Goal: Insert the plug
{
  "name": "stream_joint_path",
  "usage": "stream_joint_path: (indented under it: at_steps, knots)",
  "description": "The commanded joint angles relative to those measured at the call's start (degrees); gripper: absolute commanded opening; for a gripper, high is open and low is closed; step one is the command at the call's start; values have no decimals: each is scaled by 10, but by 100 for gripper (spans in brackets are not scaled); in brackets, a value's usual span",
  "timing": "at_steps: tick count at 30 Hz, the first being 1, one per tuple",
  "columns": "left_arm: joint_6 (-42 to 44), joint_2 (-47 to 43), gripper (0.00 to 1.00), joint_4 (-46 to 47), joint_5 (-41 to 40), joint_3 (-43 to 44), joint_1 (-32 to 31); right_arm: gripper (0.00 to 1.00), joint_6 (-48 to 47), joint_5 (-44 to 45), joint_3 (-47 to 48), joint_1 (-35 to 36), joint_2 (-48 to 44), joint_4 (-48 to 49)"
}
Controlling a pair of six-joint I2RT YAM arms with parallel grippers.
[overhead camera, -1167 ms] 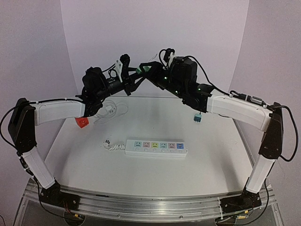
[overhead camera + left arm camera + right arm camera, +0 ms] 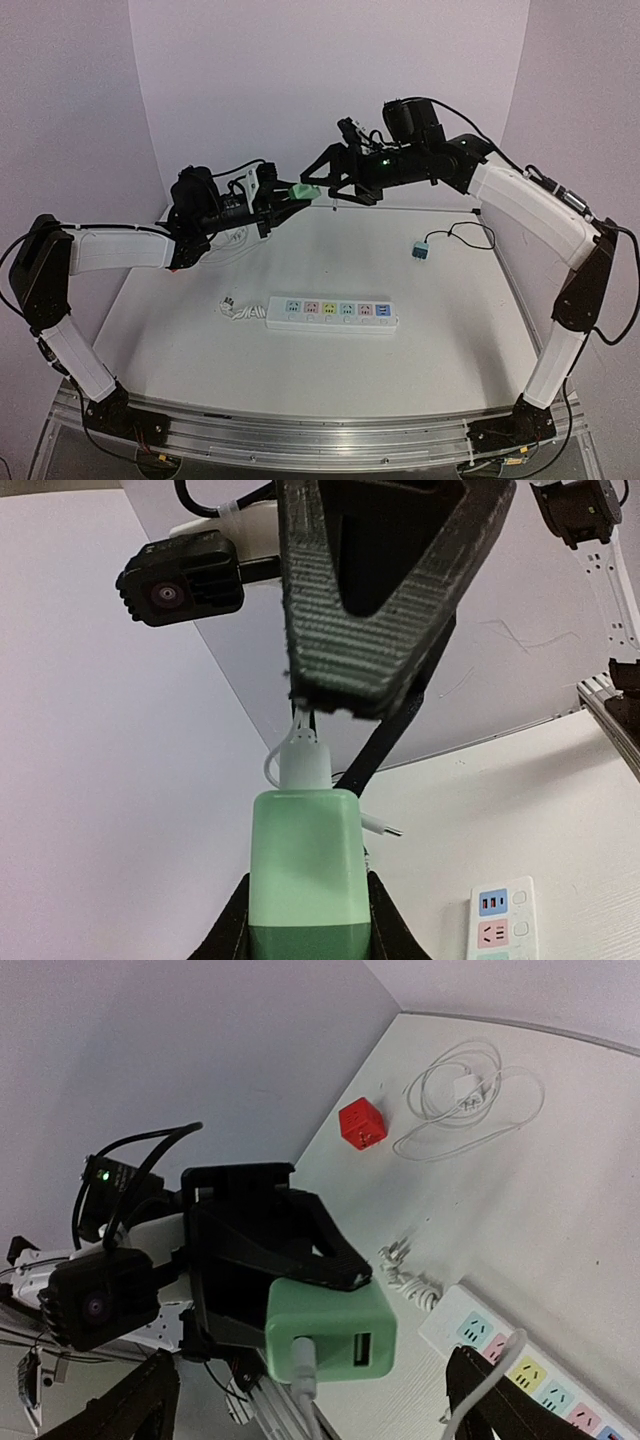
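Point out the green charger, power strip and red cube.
green charger (image 2: 330,1318): right wrist view, middle of its port face.
power strip (image 2: 330,313): top view, middle of its socket row.
red cube (image 2: 362,1125): right wrist view, centre of its visible face.

The green plug (image 2: 303,860) is smooth plastic, the table (image 2: 450,350) matt white.

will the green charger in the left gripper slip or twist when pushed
Likely rigid and light: the green charger looks like a smooth plastic block, so it may pivot in the left gripper. The white cable plugged into it looks floppy and could tug it sideways. Flat faces make rolling unlikely.
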Motion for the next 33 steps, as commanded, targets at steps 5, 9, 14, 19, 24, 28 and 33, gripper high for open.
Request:
stream_joint_path:
  at_steps: [5,9,14,19,24,28,33]
  knots:
    - [17,-15,0,26,33,7,1,82,-17,-66,49,4,25,-47]
    - [19,-17,0,23,41,5,2,80,-27,-54,66,2,36,-51]
    - [23,-21,0,23,61,2,2,81,-28,-41,86,-4,54,-55]
    - [26,-22,0,19,57,2,1,61,-33,-52,99,-8,64,-56]
    - [25,-18,0,15,54,6,2,48,-30,-83,85,-13,62,-58]
    - [27,-14,0,11,50,12,2,52,-27,-99,78,-15,62,-61]
    - [26,-11,0,9,52,17,2,51,-23,-104,87,-15,72,-62]
